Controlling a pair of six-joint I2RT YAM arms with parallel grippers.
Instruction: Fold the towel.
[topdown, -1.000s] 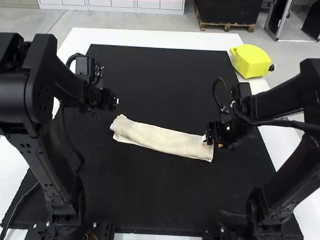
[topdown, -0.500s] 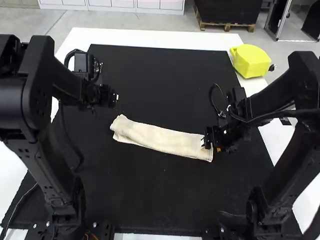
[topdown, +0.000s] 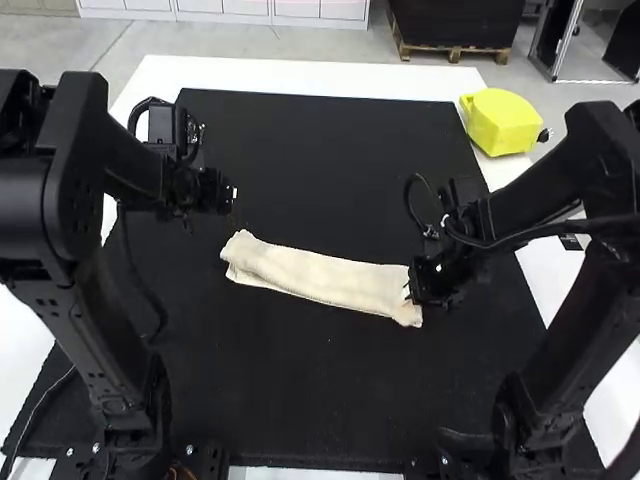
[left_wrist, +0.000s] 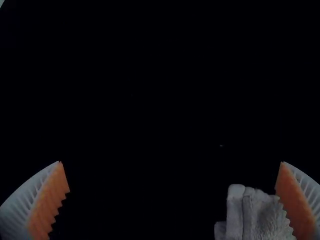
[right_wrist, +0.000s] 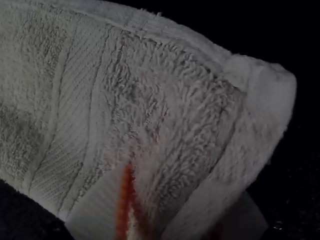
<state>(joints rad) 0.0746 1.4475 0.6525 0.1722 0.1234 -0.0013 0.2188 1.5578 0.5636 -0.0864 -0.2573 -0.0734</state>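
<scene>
Compared with the earlier high views, the right gripper (topdown: 418, 286) is sitting a little farther in over the right end of the towel (topdown: 320, 277), and that end is now puckering and drawing in at its near corner, where before it was lying flat and squared off. The long folded strip is otherwise keeping its place, slanting across the middle of the black mat (topdown: 320, 180), its left end matching the earlier frames. In the right wrist view the gripper is pinching the towel's end, one white ribbed finger (right_wrist: 95, 207) with its orange pad lying over the cloth, the other partly hidden beneath it. The left gripper (topdown: 229, 195) is hanging near the towel's left end, just beyond it and apart from it; its fingers are standing wide apart in the left wrist view, a corner of cloth showing close by one orange pad (left_wrist: 300, 205). Around the work, the white table (topdown: 300, 76) is showing past the mat's edges, and a yellow object (topdown: 500, 122) is resting at the far right corner, well apart from the towel. The right gripper itself is covering part of the towel's right end, and a black cable (topdown: 550, 231) is running along the right arm (topdown: 530, 205).
</scene>
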